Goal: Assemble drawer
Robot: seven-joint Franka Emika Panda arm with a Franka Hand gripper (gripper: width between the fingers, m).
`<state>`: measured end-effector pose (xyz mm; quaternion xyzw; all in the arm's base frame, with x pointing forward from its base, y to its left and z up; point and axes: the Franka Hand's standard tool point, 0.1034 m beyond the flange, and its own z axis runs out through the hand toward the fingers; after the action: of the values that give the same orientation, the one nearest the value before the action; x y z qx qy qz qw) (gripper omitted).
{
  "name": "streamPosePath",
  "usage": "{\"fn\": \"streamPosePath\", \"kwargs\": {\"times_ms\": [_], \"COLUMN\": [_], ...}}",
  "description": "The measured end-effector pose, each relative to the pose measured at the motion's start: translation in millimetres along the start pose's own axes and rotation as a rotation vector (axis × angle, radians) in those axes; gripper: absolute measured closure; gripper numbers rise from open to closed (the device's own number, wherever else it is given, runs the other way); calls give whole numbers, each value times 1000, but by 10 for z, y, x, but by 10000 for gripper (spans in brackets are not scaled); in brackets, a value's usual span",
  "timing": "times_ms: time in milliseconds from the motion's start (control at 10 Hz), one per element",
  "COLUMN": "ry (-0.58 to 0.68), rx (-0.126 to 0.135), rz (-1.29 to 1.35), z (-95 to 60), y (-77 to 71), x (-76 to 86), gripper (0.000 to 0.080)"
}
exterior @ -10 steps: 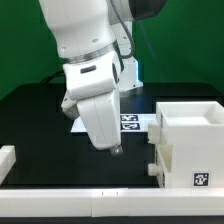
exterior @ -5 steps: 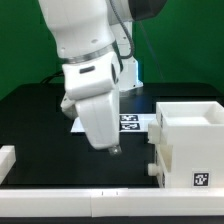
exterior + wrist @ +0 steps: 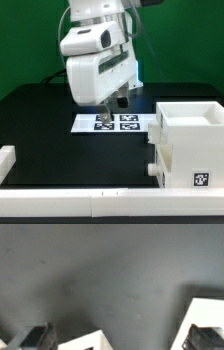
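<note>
Gripper point(image 3: 110, 106) had risen and retreated over the marker board point(image 3: 90, 124) since earlier; we logged jaws spread, empty. Drawer point(image 3: 186, 140) stood toward the exterior view's right.

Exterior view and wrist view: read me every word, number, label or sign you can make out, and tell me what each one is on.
No readable words, numbers or brand marks in either view.
marker board: black-and-white square tags, patterns only, no letters.
drawer: a square tag low on its near face, pattern only, too small to decode.
Wrist view: no print visible.
</note>
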<state>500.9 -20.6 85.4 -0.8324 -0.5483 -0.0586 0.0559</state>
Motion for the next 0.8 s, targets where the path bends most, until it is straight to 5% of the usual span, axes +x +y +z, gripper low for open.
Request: {"fn": "streamPosePath", "kwargs": {"times_ms": [400, 600, 700, 800], "ry": [1, 4, 16, 28], "rx": [-5, -81, -117, -124], "rz": [33, 238, 362, 458], "z": [13, -48, -65, -44], "y": [-4, -180, -340, -488], "x": [-7, 3, 104, 316], "gripper": [150, 150, 150, 150]}}
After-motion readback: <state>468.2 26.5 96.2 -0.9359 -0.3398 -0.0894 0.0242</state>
